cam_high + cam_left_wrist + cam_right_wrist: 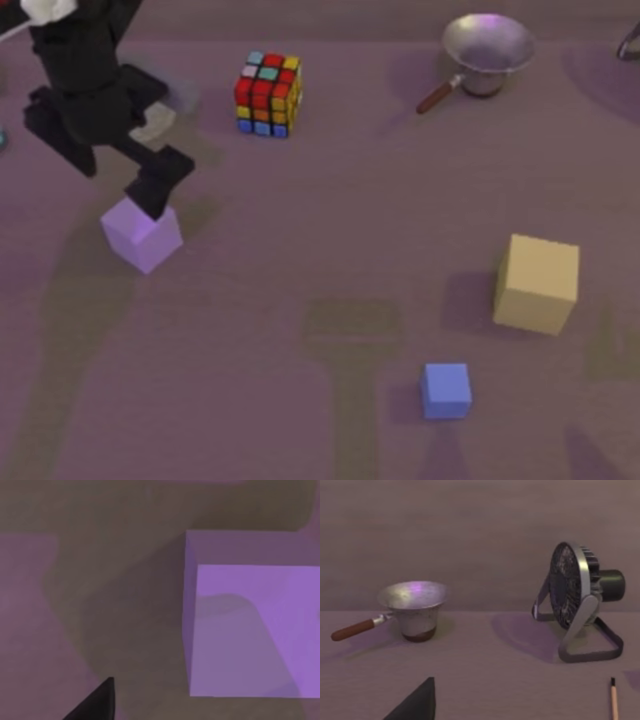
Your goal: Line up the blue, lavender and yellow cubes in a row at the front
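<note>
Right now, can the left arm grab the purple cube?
Probably yes. The left claw hangs right over the lavender cube at the table's left, and nothing stands between them. The puzzle cube sits well apart behind it.

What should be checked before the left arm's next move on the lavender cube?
1. Left gripper over the lavender cube: ok.
2. Fingers closed on the cube: not yet.
3. Cube sitting flat on the table: ok.
4. Front row free for it: blue cube and yellow cube sit to the right, apart: ok.
5. Puzzle cube out of the way, further back: ok.
6. Right arm parked clear: ok, well away from the cube.
</note>
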